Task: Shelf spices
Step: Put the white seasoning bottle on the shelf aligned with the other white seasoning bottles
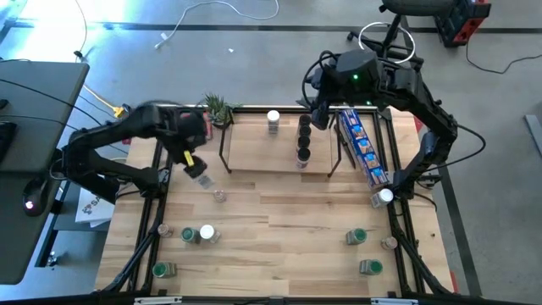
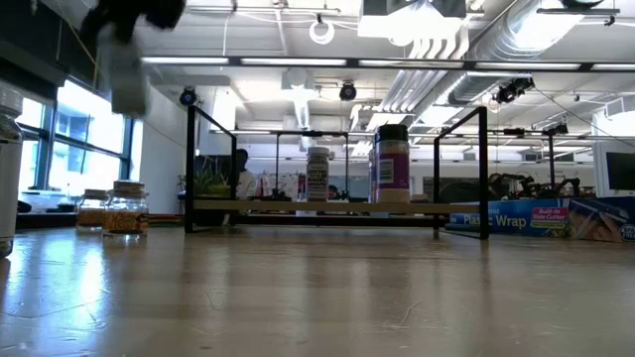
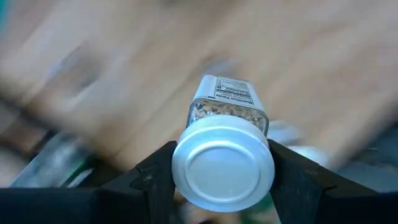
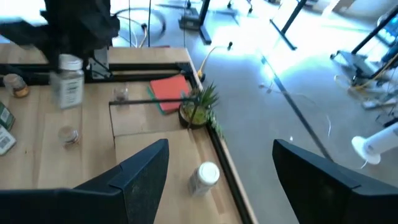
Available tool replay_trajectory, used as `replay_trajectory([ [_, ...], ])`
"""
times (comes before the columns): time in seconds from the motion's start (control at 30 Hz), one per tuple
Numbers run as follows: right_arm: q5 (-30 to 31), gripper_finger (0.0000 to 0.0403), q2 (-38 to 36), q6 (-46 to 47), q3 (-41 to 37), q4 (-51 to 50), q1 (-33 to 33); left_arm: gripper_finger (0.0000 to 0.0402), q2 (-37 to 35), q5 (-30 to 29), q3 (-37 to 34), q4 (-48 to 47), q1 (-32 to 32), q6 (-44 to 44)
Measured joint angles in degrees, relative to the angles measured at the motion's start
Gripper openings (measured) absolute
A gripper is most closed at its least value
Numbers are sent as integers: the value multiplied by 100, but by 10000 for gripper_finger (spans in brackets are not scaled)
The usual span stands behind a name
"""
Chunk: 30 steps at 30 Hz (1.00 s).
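My left gripper (image 1: 193, 161) is shut on a small clear spice jar (image 3: 225, 118) with a silvery-white lid, over the table's left half, left of the shelf (image 1: 279, 148). The light-wood shelf with its black wire frame stands at the table's far middle. It carries a white-lidded jar (image 1: 273, 121) and a row of black-lidded jars (image 1: 303, 140). My right gripper (image 4: 221, 149) is open above the shelf's far right part (image 1: 320, 119) and holds nothing. More jars stand on the table's near left (image 1: 188, 234) and near right (image 1: 356, 237). My left gripper pinches the jar at its lid end (image 3: 224, 171), one finger (image 3: 155, 171) on each side of the lid. The fingers come from above, pointing down. The jar (image 4: 68, 84) hangs below them, lifted clear of the table, its body pointing downward.
A long blue box (image 1: 364, 148) lies along the shelf's right side. A small plant (image 1: 218, 108) sits at the shelf's far left corner. A lone jar (image 1: 218, 196) stands just beneath my left gripper, and a white-lidded one (image 1: 383, 196) by the right edge.
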Motion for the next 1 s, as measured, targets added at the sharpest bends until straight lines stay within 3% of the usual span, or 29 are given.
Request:
replay_trajectory([
  [0.1, -37, 281, 0, -70, 2, 138, -14, 198, 283, 465, 852, 129, -80, 77],
  [0.2, -35, 281, 0, -53, 2, 149, -15, 198, 799, 562, 1583, 324, -248, 80],
  [0.37, -37, 281, -1, 23, 2, -121, -15, 198, 2118, 960, 2722, 804, -489, 641],
  [0.5, -41, 281, -93, 347, 2, -655, -5, 198, 3300, 576, 3645, 744, -559, 1534],
  [0.63, -39, 281, -357, 809, 2, -1129, 48, 198, 4225, -206, 4258, 754, -403, 2228],
  [0.8, 226, 281, -694, 1369, 2, -1367, 165, 198, 5017, -1286, 4656, 762, -227, 3536],
  [1.0, 778, 281, -1017, 1877, 7, -1398, 460, 198, 5517, -1674, 4720, 735, -4, 4706],
])
